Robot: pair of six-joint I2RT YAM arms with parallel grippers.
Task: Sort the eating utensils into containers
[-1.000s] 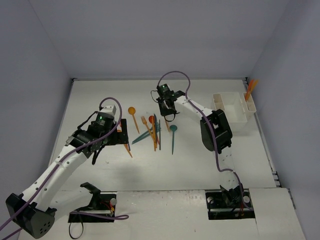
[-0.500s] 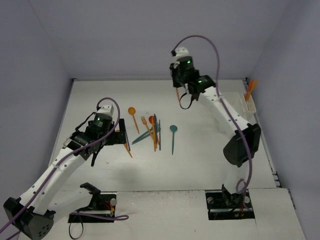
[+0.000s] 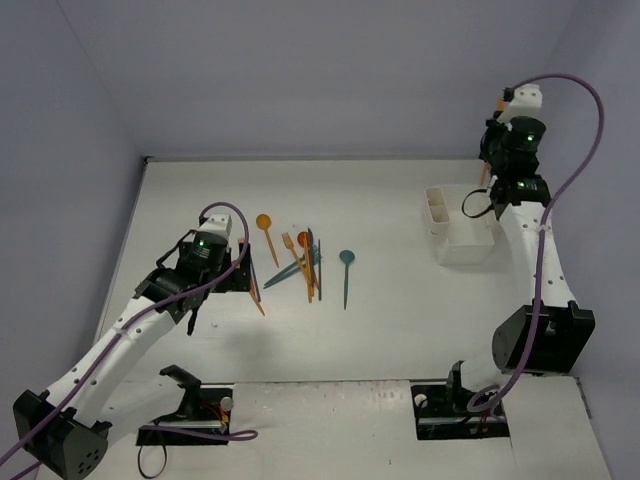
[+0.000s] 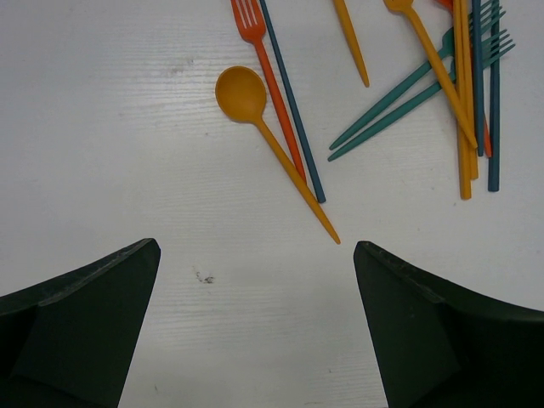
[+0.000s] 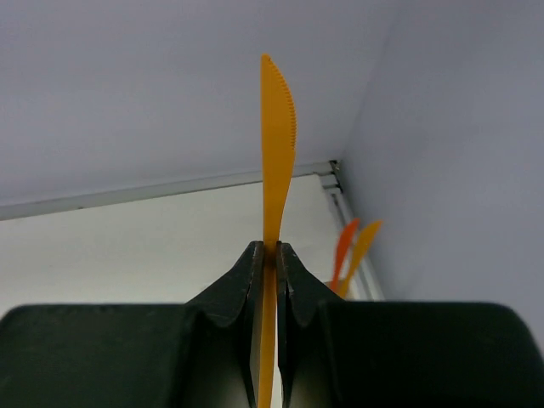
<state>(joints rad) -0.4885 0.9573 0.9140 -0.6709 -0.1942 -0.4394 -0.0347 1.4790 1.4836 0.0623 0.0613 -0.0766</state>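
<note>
Several orange and teal utensils (image 3: 305, 262) lie in a loose pile mid-table, with an orange spoon (image 3: 264, 224) to the left of it and a teal spoon (image 3: 346, 268) to the right. My left gripper (image 3: 247, 277) is open and empty just left of the pile. In the left wrist view it (image 4: 255, 246) hovers just short of an orange spoon (image 4: 242, 92), an orange fork (image 4: 253, 25) and teal forks (image 4: 408, 102). My right gripper (image 5: 268, 248) is shut on an orange knife (image 5: 278, 127), held upright. It (image 3: 492, 160) is raised above the far side of the white holder (image 3: 452, 228).
Two orange utensils (image 5: 350, 251) stand upright beyond the right gripper, near the right wall. Grey walls close the table at the back and both sides. The arm bases (image 3: 460, 405) sit at the near edge.
My right arm has lifted the orange knife from the middle of the table and swung far right, above the holder. My left arm has barely shifted.
</note>
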